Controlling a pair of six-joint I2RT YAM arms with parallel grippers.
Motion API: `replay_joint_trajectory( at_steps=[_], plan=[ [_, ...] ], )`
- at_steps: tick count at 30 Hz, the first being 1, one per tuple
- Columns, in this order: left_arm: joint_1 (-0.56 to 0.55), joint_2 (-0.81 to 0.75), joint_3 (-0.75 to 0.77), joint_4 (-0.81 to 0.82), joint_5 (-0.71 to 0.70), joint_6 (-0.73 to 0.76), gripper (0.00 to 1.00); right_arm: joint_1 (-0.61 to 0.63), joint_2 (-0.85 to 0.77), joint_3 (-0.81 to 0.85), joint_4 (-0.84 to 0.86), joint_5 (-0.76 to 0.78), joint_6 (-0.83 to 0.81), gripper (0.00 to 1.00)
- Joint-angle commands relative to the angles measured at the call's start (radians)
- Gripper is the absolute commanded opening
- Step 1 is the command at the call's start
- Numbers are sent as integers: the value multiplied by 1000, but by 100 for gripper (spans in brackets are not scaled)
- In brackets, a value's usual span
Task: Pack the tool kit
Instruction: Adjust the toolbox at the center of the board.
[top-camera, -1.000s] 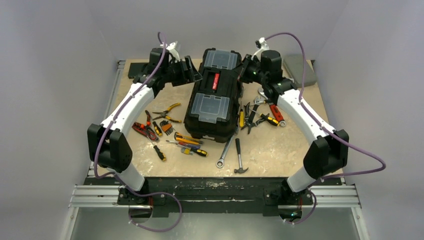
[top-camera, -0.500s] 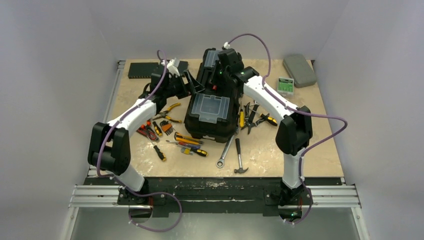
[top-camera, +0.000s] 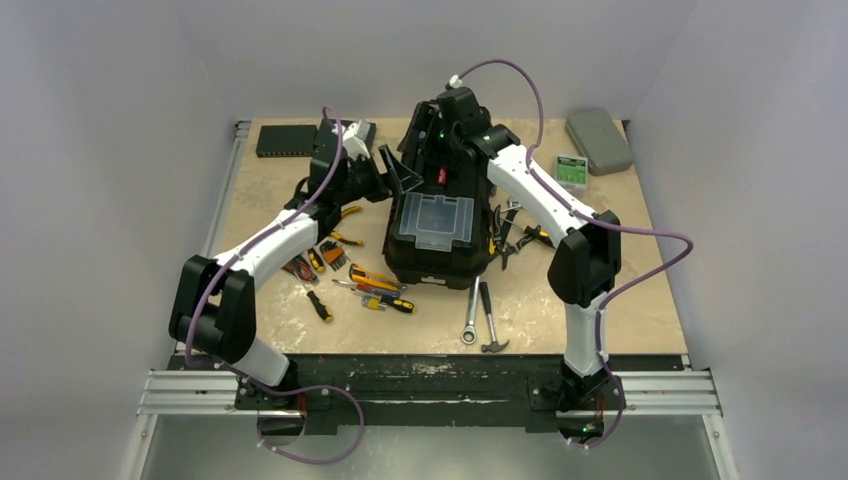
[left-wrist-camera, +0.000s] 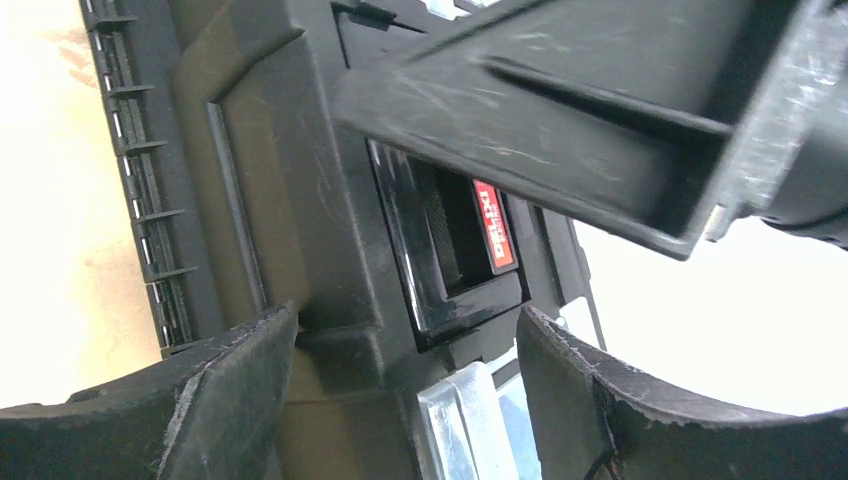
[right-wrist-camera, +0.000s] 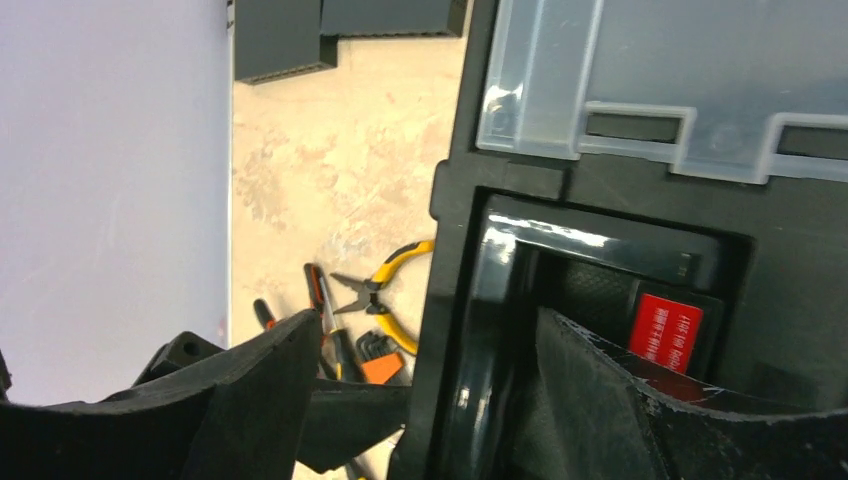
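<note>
Toolbox at table centre, both claws wide and holding nothing.

The black toolbox stands closed on the table, its near clear lid facing up. The left gripper is spread wide against the box's left flank, beside the handle recess. The right gripper is also spread wide above the box top, one finger left of the glossy handle and the other in the recess by the red label. The hammer, wrench, screwdrivers and pliers lie loose around the box.
</note>
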Motion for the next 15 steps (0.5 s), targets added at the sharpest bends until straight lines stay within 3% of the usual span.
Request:
replay_joint_trajectory(
  at_steps=[1, 6, 10, 15],
  plan=[
    [-44, -69, -10, 28, 75, -26, 77, 1, 38, 40, -24, -56, 44, 77],
    [-16, -144, -3, -68, 16, 25, 77, -10, 88, 55, -35, -148, 80, 78],
    [13, -201, -6, -133, -8, 53, 77, -35, 107, -5, 60, -300, 134, 77],
    [20, -234, -2, -190, -32, 83, 77, -39, 113, 9, 66, -318, 146, 77]
  ],
)
